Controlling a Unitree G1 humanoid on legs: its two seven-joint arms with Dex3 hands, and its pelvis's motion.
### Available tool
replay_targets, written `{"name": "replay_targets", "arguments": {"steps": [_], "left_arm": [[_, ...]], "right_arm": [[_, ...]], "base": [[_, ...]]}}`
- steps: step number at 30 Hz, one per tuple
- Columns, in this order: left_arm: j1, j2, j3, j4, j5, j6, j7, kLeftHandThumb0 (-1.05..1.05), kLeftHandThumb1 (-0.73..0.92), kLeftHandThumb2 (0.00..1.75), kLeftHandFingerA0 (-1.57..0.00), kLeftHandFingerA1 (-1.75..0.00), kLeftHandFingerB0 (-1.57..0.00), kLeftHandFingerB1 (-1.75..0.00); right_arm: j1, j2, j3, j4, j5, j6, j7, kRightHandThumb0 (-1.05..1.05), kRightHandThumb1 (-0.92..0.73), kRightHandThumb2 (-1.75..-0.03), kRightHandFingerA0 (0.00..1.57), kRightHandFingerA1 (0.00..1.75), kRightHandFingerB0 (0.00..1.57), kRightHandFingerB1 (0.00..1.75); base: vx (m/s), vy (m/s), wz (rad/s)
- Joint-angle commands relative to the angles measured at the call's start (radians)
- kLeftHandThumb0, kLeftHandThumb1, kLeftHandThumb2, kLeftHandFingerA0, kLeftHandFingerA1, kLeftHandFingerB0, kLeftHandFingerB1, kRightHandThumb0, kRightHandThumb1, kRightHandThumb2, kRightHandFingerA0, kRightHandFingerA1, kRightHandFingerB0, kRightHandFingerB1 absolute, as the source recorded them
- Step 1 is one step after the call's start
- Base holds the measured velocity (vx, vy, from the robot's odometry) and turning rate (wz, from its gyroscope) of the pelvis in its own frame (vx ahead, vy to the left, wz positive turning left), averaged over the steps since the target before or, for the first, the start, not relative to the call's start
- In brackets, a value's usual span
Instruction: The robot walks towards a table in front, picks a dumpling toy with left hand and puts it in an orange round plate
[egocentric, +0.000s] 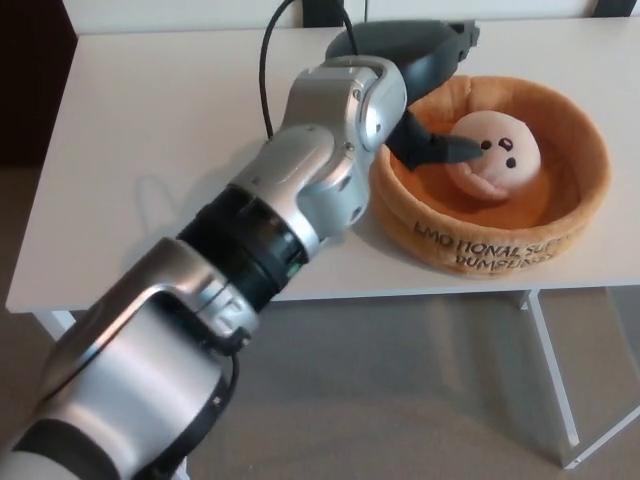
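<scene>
A pale pink dumpling toy (497, 154) with a small dark face lies inside the orange round plush plate (560, 235) on the right part of the white table (150, 130). My left hand (420, 70) hovers over the plate's left rim, open, its fingers spread apart. One dark fingertip (452, 152) reaches to the toy's left side; I cannot tell whether it touches. My silver left arm (300, 190) runs diagonally from the lower left. My right hand does not show.
A black cable (266, 70) loops from my wrist over the table's back edge. The table's white legs (555, 390) stand on grey carpet below the front edge. A dark panel (30, 80) is at the far left.
</scene>
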Motion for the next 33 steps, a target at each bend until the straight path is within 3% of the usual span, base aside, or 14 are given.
{"name": "replay_targets", "arguments": {"steps": [1,4,5,6,11,12,14,18,19,25,28,29,31,33], "left_arm": [[0.120,0.116,0.091,-0.371,-0.003,0.029,-0.043,-0.99,0.55,0.80,-0.06,-0.22,-0.04,-0.23],[0.347,0.199,0.224,-0.828,-0.047,-0.032,-0.046,-0.89,0.66,0.61,-0.12,-0.28,-0.08,-0.27],[0.410,0.219,0.267,-0.936,-0.077,-0.049,-0.065,-0.84,0.53,0.91,-0.04,-0.37,-0.04,-0.35],[0.495,0.242,0.326,-1.050,-0.121,-0.081,-0.086,-0.39,0.24,0.90,0.00,-0.48,0.00,-0.49],[0.753,0.292,0.491,-1.342,-0.241,-0.142,-0.157,-0.39,0.23,0.89,0.00,-0.48,0.00,-0.48],[0.834,0.304,0.538,-1.411,-0.272,-0.156,-0.182,-0.84,0.50,0.83,-0.16,-0.43,-0.09,-0.38],[0.952,0.311,0.601,-1.468,-0.325,-0.198,-0.205,-0.84,0.51,0.84,-0.20,-0.46,-0.11,-0.38],[1.284,0.308,0.772,-1.551,-0.490,-0.334,-0.273,-0.81,0.61,0.59,-0.23,-0.36,-0.18,-0.29],[1.396,0.296,0.806,-1.533,-0.550,-0.406,-0.280,-0.73,0.55,0.57,-0.25,-0.38,-0.22,-0.29],[1.933,0.333,0.945,-1.153,-0.704,-0.868,-0.327,-0.70,0.43,0.77,-0.46,-0.49,-0.39,-0.43],[2.048,0.369,0.942,-0.924,-0.627,-0.983,-0.237,-0.67,0.41,0.77,-0.56,-0.52,-0.48,-0.47],[2.082,0.384,0.936,-0.846,-0.562,-0.993,-0.174,-0.66,0.51,0.57,-0.59,-0.42,-0.51,-0.36],[2.082,0.408,0.914,-0.667,-0.506,-1.060,-0.066,-0.60,0.54,0.57,-0.56,-0.45,-0.49,-0.36],[2.063,0.432,0.891,-0.550,-0.442,-1.072,0.035,-0.76,0.53,0.65,-0.55,-0.47,-0.48,-0.39]], "right_arm": [[0.002,-0.002,-0.002,0.004,0.004,-0.003,-0.003,-0.53,-0.56,-0.89,0.65,0.61,0.38,0.49],[0.002,-0.005,0.000,0.013,0.003,0.006,0.010,-0.53,-0.56,-0.88,0.63,0.60,0.39,0.49],[0.004,-0.004,0.002,0.013,0.001,0.009,0.010,-0.47,-0.68,-0.62,0.71,0.45,0.45,0.35],[0.007,-0.004,0.001,0.013,0.001,0.008,0.005,-0.53,-0.56,-0.89,0.63,0.60,0.38,0.49],[0.015,-0.009,-0.001,0.010,0.003,0.004,0.000,-0.47,-0.69,-0.62,0.72,0.48,0.44,0.34],[0.017,-0.009,-0.001,0.009,0.003,0.006,-0.002,-0.46,-0.69,-0.62,0.72,0.49,0.44,0.34],[0.017,-0.009,-0.002,0.009,0.004,0.010,-0.003,-0.51,-0.56,-0.88,0.64,0.61,0.38,0.49],[0.023,-0.007,-0.009,0.015,0.011,0.009,-0.002,-0.46,-0.69,-0.62,0.71,0.46,0.45,0.35],[0.027,-0.005,-0.012,0.019,0.013,0.010,-0.001,-0.51,-0.57,-0.89,0.64,0.60,0.39,0.50],[0.042,-0.018,-0.008,0.005,0.010,0.020,0.009,-0.48,-0.70,-0.62,0.67,0.44,0.42,0.34],[0.046,-0.021,-0.008,0.001,0.010,0.024,0.003,-0.51,-0.57,-0.89,0.59,0.60,0.35,0.49],[0.040,-0.020,-0.011,0.017,0.013,0.037,0.010,-0.45,-0.70,-0.62,0.67,0.43,0.41,0.34],[0.034,-0.015,-0.011,0.039,0.009,0.051,0.008,-0.51,-0.57,-0.86,0.59,0.57,0.36,0.47],[0.033,-0.011,-0.010,0.049,0.006,0.058,0.004,-0.44,-0.69,-0.61,0.68,0.43,0.43,0.34]], "base": [[0.00,0.000,0.00],[0.00,0.000,0.00],[0.00,0.000,0.00],[0.00,0.000,0.00],[0.00,0.000,0.00],[0.00,0.000,0.00],[0.00,0.000,0.00],[0.00,0.000,0.00],[0.00,0.000,0.00],[0.00,0.000,0.00],[0.00,0.000,0.00],[0.00,0.000,0.00],[0.00,0.000,0.00],[0.00,0.000,0.00]]}}
